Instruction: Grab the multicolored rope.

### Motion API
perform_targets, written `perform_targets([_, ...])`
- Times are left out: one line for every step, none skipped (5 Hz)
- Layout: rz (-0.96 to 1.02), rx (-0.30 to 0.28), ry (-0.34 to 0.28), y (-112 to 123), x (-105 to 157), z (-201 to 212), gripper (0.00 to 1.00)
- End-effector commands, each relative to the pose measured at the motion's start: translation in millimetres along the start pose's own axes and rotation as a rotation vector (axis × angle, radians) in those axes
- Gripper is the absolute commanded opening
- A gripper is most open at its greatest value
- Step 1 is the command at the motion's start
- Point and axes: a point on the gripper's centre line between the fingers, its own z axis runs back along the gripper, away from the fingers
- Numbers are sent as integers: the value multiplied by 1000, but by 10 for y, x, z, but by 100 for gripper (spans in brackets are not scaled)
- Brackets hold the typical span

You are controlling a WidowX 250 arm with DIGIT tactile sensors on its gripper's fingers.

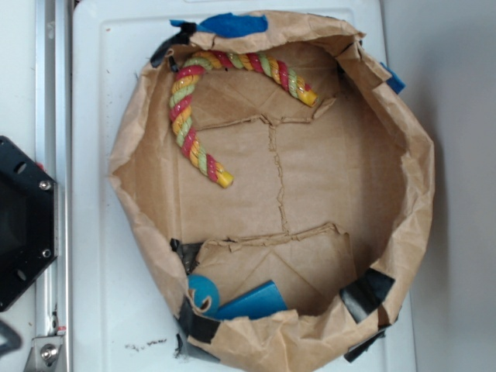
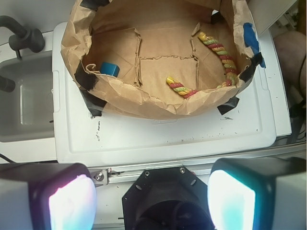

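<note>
**Operator:** Where's the rope?

**Me:** The rope (image 1: pixel 203 93) lies inside the bag (image 1: pixel 418 194), on its floor, bent into a hook. One leg runs along the far wall of the bag, the bend tucks into a corner, and the other leg comes out over open floor to a yellow tip. In the wrist view the bag's near wall hides the bend; I see only the two ends (image 2: pixel 180 87).

**Operator:** And your gripper?

**Me:** My gripper (image 2: pixel 148 201) is spread wide, with nothing between the fingers (image 2: pixel 72 203). It sits well back from the bag, over the edge of the white top (image 2: pixel 168 136), and doesn't show in the exterior view at all.

**Operator:** How would you go in?

**Me:** I'd say this is the very start of the reach. I'd clear the bag's rim from above rather than push through the crumpled wall, then drop onto the leg lying on open floor, not the one hugging the wall, where a finger could snag paper. I'd turn the wrist so the fingers straddle the rope across its width, and close around the middle of that leg rather than the tip, which could slip out.

**Operator:** Anything to avoid?

**Me:** The blue block (image 2: pixel 110 69) at the bag's other end is well apart from the rope, so I judge it no bother.
</note>
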Motion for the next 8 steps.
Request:
perform_targets([-19, -59, -38, 122, 969, -260, 100])
perform_targets([-26, -72, -18, 251, 1206, -413, 100])
perform_targets([62, -52, -36, 375, 1246, -601, 100])
perform_targets([292, -47, -112, 416, 983, -849, 100])
perform_targets([416, -78, -119, 461, 867, -1080, 100])
perform_targets([416, -78, -119, 461, 867, -1080, 100])
perform_targets([416, -78, -119, 461, 867, -1080, 100])
perform_targets([416, -78, -119, 461, 867, -1080, 100])
